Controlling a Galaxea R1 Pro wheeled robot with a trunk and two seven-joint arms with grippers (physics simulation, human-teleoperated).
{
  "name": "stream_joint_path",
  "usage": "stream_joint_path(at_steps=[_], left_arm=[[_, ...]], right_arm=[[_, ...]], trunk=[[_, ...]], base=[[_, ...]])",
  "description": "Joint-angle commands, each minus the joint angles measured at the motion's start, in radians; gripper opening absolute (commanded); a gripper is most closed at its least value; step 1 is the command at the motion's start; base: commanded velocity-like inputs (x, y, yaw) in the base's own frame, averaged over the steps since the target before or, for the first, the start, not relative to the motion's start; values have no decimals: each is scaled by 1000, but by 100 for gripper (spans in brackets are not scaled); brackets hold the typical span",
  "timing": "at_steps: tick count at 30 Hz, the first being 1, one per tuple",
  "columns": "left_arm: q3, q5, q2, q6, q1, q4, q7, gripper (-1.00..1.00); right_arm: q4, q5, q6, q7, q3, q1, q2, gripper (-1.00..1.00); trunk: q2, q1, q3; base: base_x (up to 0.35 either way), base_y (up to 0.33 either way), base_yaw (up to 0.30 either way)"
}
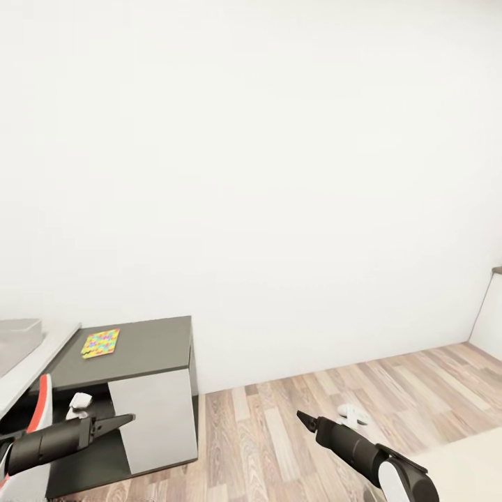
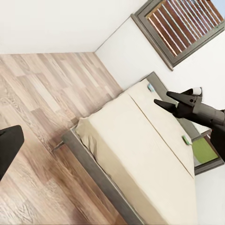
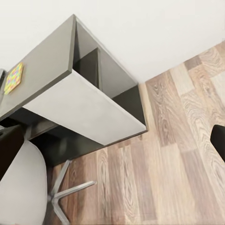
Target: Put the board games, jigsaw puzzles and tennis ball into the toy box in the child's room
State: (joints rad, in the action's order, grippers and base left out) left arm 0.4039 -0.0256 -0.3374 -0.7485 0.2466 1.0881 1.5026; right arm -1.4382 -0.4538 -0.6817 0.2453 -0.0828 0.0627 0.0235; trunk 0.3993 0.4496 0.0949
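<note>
One jigsaw puzzle [image 1: 100, 342] lies flat on the dark grey cabinet end of the table [image 1: 150, 345], and it appears again as jigsaw puzzle [image 3: 13, 77]. A corner of the light grey toy box [image 1: 17, 340] sits at the far left on the pale desk top. On the bed [image 2: 136, 154] lie two small flat boxes, a teal one [image 2: 151, 87] and a green one [image 2: 186, 139], likely board games. My left gripper [image 1: 124, 420] hovers open in front of the cabinet's white door. My right gripper [image 1: 301, 416] [image 2: 161, 97] hangs open over the floor. The tennis ball is out of view.
A red and white chair [image 1: 40, 418] stands under the desk, and its metal base [image 3: 70, 190] rests on the wood floor. A small white part sits on my right gripper. A window with blinds [image 2: 180, 26] is above the bed's head.
</note>
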Motion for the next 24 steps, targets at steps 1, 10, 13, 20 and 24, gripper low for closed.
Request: stream_joint_path(at_steps=[1,10,13,20,24], left_arm=[[0,0,0,-11,1,-1,3,100],[0,1,0,-11,1,-1,2,100],[0,1,1,-11,1,-1,2,100],[-2,0,1,-11,1,-1,3,100],[-1,-1,1,-17,1,4,5,100]], right_arm=[[-1,1,-7,5,-3,0,1,100],[-1,-2,-7,6,-4,0,-2,100],[-1,-4,-7,7,-4,0,-2,100],[-1,-2,-3,5,-5,0,-3,100],[-1,0,-2,4,-5,0,-3,100]], trunk=[[1,0,0],[1,0,5],[1,0,5],[1,0,6],[1,0,6]], base=[[16,8,218],[6,3,234],[1,-15,119],[19,-111,50],[23,-121,11]])
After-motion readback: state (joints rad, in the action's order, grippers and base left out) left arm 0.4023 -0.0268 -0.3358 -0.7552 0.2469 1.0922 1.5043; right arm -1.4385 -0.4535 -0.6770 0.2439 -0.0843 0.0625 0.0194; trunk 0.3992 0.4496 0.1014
